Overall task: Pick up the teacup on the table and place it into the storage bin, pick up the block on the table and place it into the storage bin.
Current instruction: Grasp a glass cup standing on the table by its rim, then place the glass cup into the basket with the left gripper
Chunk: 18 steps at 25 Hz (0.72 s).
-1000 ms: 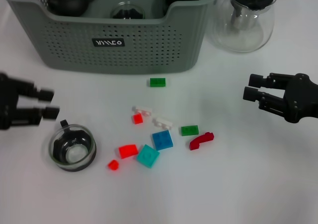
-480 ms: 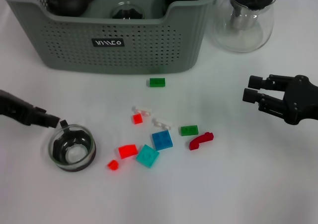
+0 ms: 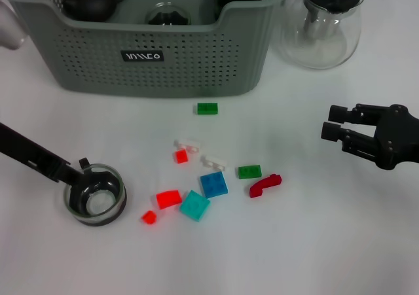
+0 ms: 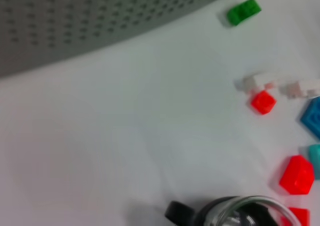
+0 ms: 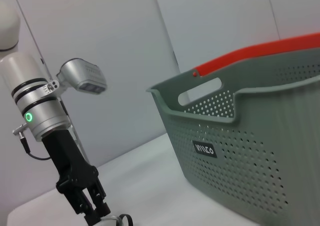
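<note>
The left claw (image 3: 69, 172) reaches in from the left edge down to the handle of the glass teacup (image 3: 95, 193), which stands upright on the white worktop (image 3: 314, 242) at the near left; its fingers are apart. The right claw (image 3: 335, 123) hovers at the right with its fingers apart, holding nothing. Between the two lie scattered blocks: a green block (image 3: 207, 108) just in front of the storage bin (image 3: 157, 53), a blue block (image 3: 214, 184), a teal block (image 3: 195, 205) and red pieces. The grey-green bin stands at the far side, a glass pot (image 3: 324, 23) to its right.
</note>
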Motion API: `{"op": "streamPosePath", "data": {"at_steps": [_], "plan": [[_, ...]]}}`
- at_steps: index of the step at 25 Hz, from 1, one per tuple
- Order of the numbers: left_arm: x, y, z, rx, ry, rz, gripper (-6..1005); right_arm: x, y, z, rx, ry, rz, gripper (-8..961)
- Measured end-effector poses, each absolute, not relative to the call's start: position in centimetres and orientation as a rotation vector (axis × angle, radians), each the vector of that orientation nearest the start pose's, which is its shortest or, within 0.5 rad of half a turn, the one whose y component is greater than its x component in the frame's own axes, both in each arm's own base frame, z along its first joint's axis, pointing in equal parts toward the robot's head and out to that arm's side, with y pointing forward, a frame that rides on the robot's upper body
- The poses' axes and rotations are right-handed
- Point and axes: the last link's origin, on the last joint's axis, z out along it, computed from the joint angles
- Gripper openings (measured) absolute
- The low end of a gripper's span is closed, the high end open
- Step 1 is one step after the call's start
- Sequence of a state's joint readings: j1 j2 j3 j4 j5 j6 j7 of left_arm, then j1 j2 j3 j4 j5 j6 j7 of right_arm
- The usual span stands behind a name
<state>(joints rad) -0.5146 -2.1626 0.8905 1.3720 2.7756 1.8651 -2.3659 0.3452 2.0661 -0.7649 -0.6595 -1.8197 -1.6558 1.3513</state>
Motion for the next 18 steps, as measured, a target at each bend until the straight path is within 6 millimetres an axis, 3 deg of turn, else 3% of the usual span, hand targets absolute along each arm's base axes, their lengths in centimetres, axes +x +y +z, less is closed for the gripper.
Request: {"op": "streamPosePath", "data": {"at_steps": [10, 18], "plan": [[-27.5, 31.4, 4.1, -2.403, -1.422, 0.563, 427, 29.0, 28.1, 0.8, -2.653, 0.723, 0.867, 423], [-27.0, 31.7, 3.9, -2.409, -1.418, 0.576, 426, 29.0, 28.2, 0.8, -2.654, 0.722, 0.868, 423]]}}
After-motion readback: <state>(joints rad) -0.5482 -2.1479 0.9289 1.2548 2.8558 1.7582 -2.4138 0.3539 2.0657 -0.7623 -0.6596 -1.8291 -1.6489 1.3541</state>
